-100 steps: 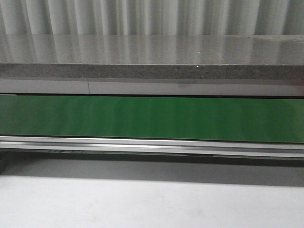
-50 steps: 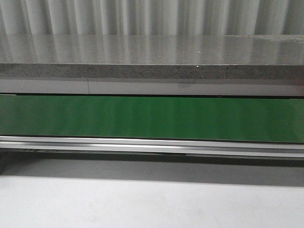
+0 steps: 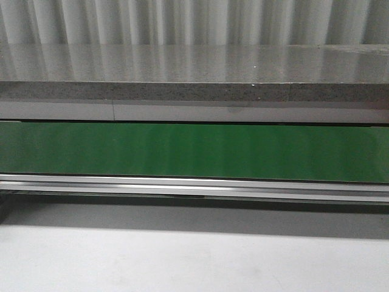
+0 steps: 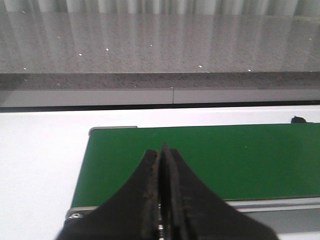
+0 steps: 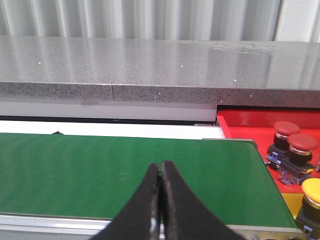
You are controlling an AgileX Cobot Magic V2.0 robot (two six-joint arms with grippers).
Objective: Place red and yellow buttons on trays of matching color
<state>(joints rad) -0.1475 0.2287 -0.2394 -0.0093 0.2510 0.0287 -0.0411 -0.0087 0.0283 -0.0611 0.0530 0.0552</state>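
Front view: a green conveyor belt (image 3: 194,151) running from side to side, bare along its whole visible length, with a silver rail (image 3: 194,187) along its near edge, a pale bench (image 3: 182,261) surface in front and a grey speckled stone counter (image 3: 194,73) behind, backed by a ribbed wall (image 3: 194,21); neither pincer nor any button or tray in sight here. Left wrist view: left pincer (image 4: 161,150) fully closed, black fingers pressed together with only a thin seam between them, gripping nothing, poised over the near edge of the belt close to its end (image 4: 92,131); green surface spreading ahead of the tips and off to one side, white bench (image 4: 40,165) beyond the belt's end on the other side, stone counter farther ahead. Right wrist view: right pincer (image 5: 160,167) likewise shut tight and empty, held above the belt's near edge; red tray (image 5: 245,122) off to the side of the tips, just past the belt's end, carrying two red buttons (image 5: 295,142) standing close together; nearer than those, a yellow button (image 5: 312,192) at the frame's edge, partly cut off, resting on a yellow surface (image 5: 289,201), apparently the yellow tray, of which only a sliver shows; all of these well apart from the fingers.
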